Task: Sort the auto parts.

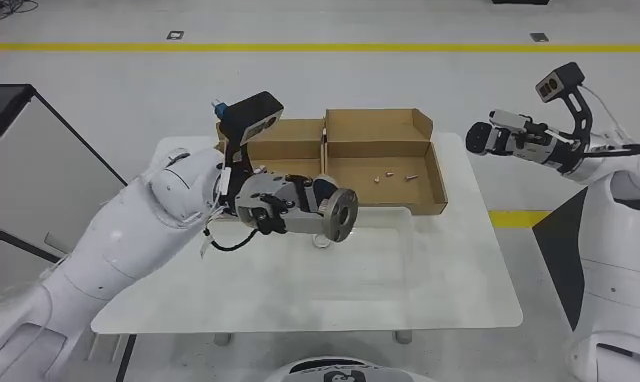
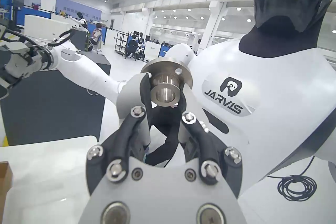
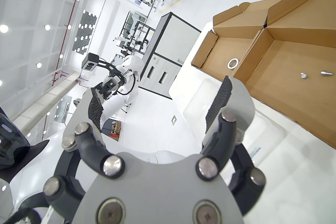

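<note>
Parts: one gripped, four boxed.
Silver flanged metal bushing point(image 2: 165, 87) clamped by its sleeve in left gripper point(image 2: 164, 100), axis roughly level, just off the near wall of right brown cardboard box point(image 1: 436, 172). Three small silver bolts point(image 3: 303, 75) lie mid-floor there, apart. Flat silver washer ring point(image 3: 233, 63) lies on the floor of left brown cardboard box point(image 1: 292, 140), near the shared wall.

I see the white table point(image 1: 440, 282) under my left gripper point(image 1: 322, 210) carrying two open cardboard boxes, touching: one box point(image 1: 290, 142) beside its wrist, the other box point(image 1: 385, 172) just past its fingertips.
</note>
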### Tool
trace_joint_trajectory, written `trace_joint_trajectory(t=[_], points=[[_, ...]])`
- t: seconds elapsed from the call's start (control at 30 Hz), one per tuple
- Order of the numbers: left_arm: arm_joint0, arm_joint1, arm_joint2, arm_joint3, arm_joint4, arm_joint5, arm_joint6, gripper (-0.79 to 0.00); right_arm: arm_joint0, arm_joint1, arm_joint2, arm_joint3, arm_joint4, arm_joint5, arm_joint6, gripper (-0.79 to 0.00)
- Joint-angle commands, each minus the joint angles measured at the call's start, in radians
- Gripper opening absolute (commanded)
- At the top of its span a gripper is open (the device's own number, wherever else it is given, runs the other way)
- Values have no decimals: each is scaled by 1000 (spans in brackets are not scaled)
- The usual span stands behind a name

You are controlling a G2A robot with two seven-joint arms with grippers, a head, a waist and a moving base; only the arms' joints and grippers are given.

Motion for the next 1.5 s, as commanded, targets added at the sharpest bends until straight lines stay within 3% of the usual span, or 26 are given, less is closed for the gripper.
trace_joint_trajectory(t=[0.0,0.37,0.57,0.83,1.13,1.47], points=[[0,0,0,0,0,0,0,-785,0,0,0,0,0,0,0,0],[0,0,0,0,0,0,0,-785,0,0,0,0,0,0,0,0],[46,-14,-19,-36,-23,0,66,-785,0,0,0,0,0,0,0,0],[107,-56,-72,-59,-259,0,0,-785,0,0,0,0,0,0,0,0],[154,-117,-108,-104,-451,0,0,-785,0,0,0,0,0,0,0,0],[177,-166,-136,-81,-461,30,-30,-785,0,0,0,0,0,0,0,0]])
